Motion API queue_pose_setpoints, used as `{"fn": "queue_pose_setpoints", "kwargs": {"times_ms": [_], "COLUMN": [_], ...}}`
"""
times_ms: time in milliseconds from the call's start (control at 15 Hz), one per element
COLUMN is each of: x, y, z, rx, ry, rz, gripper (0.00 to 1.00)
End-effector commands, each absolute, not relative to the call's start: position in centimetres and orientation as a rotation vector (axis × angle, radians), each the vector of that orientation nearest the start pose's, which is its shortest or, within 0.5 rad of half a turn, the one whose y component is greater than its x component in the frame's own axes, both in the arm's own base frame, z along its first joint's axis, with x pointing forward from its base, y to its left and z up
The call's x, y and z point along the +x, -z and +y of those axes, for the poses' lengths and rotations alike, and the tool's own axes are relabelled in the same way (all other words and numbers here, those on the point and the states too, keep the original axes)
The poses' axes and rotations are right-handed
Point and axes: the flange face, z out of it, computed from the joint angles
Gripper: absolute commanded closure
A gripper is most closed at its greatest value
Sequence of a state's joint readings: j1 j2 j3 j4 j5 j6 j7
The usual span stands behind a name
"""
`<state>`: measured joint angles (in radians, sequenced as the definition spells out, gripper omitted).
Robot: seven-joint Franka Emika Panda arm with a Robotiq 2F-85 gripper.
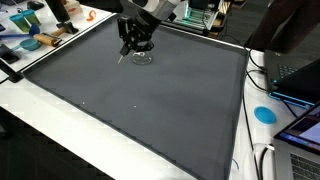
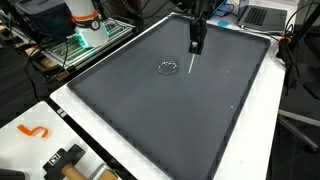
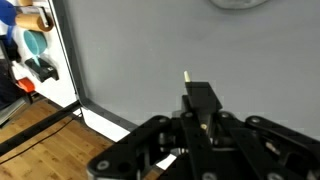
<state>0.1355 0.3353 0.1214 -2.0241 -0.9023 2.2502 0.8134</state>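
Nearest the wrist camera is my own gripper (image 3: 200,108), black links filling the bottom of that view, jaws pinched on a thin pale stick (image 3: 186,77) that pokes out past the fingertips over the grey mat (image 3: 130,60). Left of me there the mat ends at a white table edge (image 3: 68,50), with blue and orange clutter beyond it that I cannot make out. Up at the right a clear round dish (image 3: 240,3) lies on the mat, apart from the stick. In an exterior view the dish (image 2: 167,68) lies to the left and the stick (image 2: 191,64) hangs just beside it on the right, pointing down. Whether its tip touches the mat I cannot tell. Farther right, off the mat, a blue disc (image 1: 263,114) rests on the white table
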Motion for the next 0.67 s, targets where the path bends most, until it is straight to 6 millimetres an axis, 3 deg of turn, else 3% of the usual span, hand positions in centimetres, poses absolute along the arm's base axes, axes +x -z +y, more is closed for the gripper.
{"fn": "queue_pose_setpoints", "kwargs": {"times_ms": [0,600], "x": [57.7,56.4], "y": [-30.1,-30.6], "z": [10.0,4.5], "rx": [2.710,3.074], "ry": [-0.345,-0.394], "rz": [0.065,0.013], "gripper": [0.97,0.97]}}
